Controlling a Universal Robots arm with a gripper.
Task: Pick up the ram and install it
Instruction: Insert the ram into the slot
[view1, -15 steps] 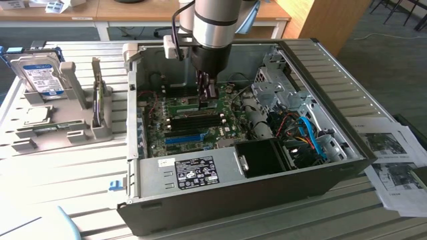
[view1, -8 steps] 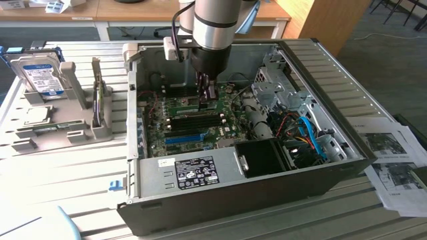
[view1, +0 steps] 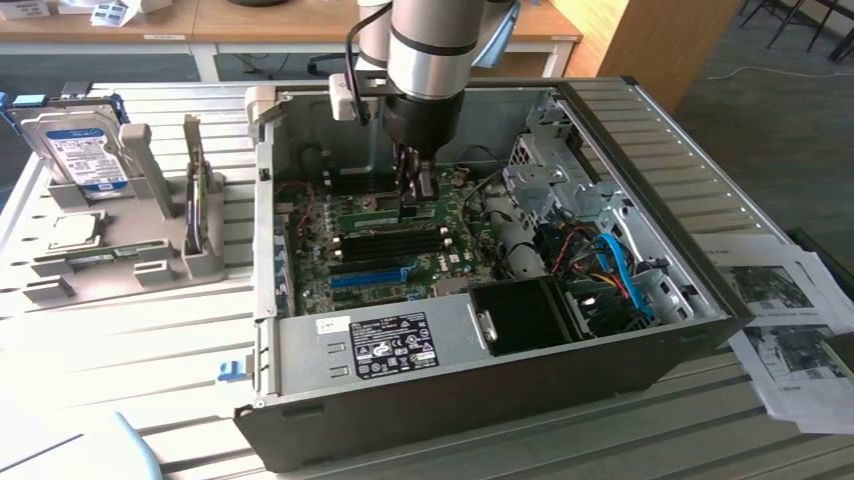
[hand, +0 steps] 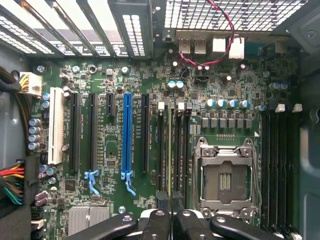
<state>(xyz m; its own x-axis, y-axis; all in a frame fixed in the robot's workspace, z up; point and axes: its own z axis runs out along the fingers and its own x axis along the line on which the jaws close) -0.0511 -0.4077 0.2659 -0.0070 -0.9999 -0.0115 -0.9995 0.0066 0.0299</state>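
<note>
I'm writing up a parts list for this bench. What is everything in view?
computer case: one, dark grey, open on the slatted table
motherboard: one, green, inside the case
slot strip: one, blue, on the motherboard
hard drive: one, silver with blue-white label, upright in the holder
holder: one, grey, exterior view's left of the case
papers: a few, white, exterior view's right
ram: one, green, edge-on over the motherboard
arm: one, silver, reaching into the case
pincer: one, black, shut on the ram
</note>
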